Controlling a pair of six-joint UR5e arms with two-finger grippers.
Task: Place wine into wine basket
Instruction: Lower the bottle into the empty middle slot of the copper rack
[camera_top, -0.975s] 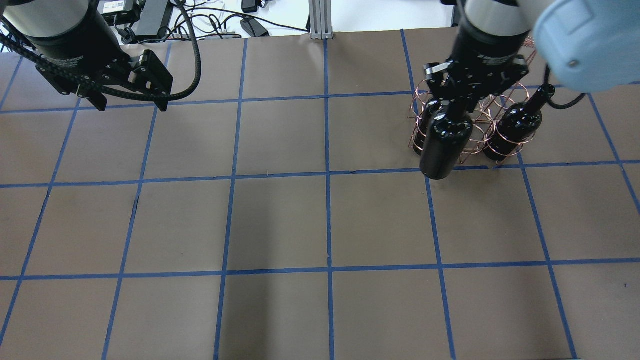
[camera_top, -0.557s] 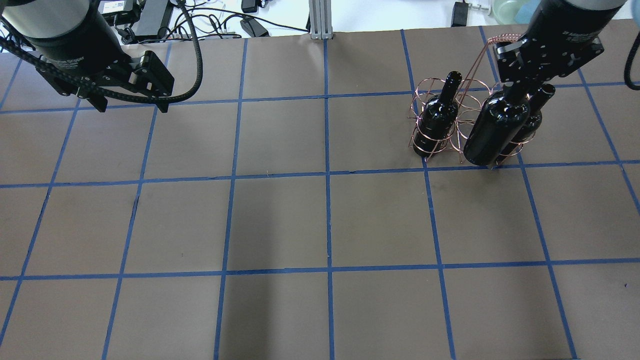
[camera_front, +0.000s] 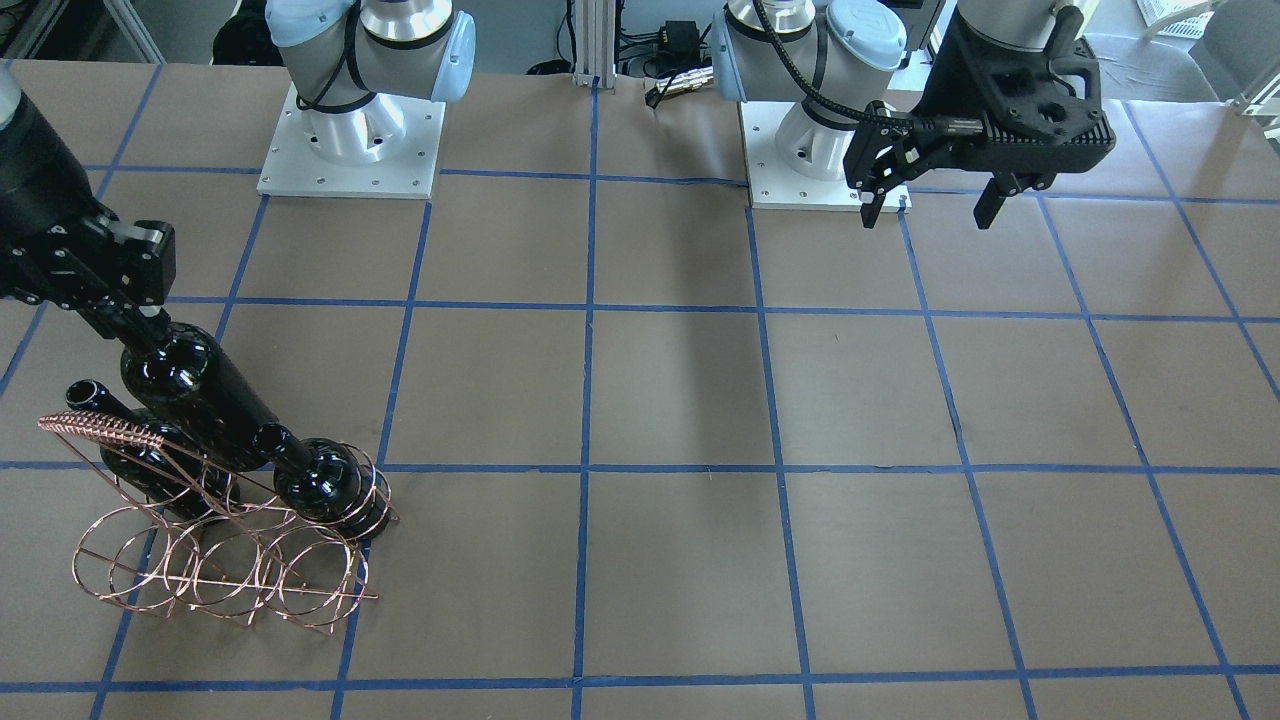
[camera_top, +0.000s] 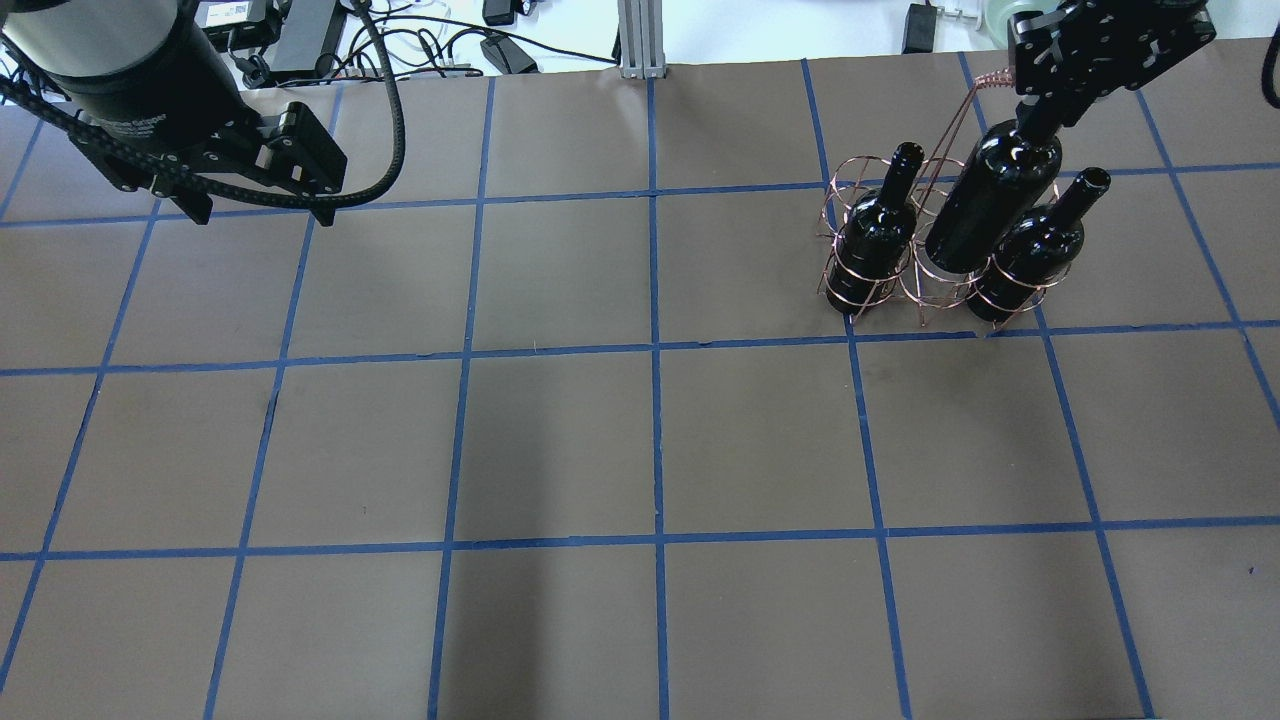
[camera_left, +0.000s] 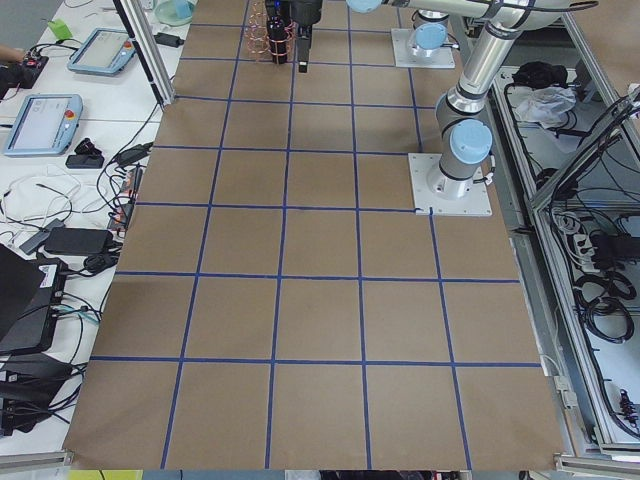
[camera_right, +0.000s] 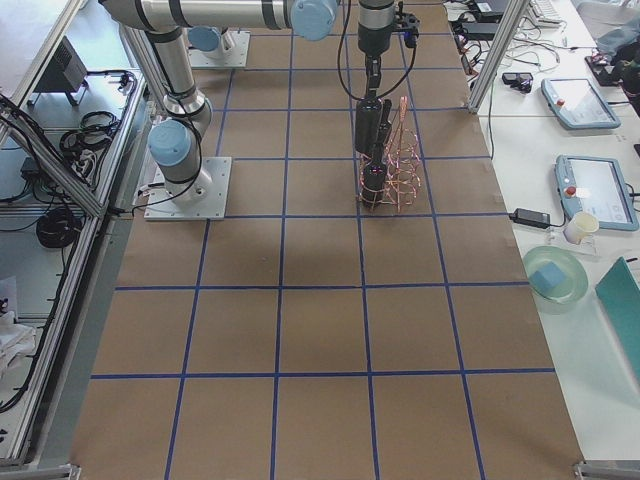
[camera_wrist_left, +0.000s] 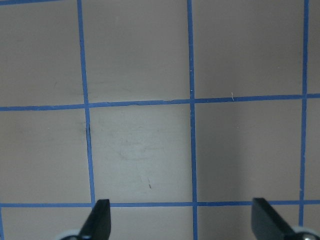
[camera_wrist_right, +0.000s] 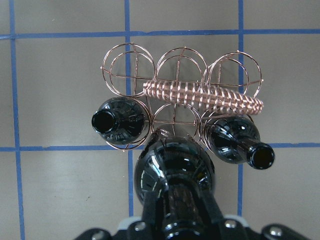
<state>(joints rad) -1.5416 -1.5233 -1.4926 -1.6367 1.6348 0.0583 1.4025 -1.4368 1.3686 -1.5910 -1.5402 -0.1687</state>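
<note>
Black glass wine (camera_top: 990, 205), upright, neck up, base at the middle ring of one basket (camera_wrist_right: 200, 95); right gripper (camera_top: 1040, 115) clenches its neck. Two other bottles (camera_top: 875, 240) (camera_top: 1035, 250) seated at its 9 and 3 o'clock. Left gripper (camera_front: 928, 205) released.

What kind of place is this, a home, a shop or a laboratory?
Most likely a robotics laboratory. A left arm and a right arm are bolted to a table marked with a blue tape grid, and teach pendants and loose cables lie beside it.
</note>
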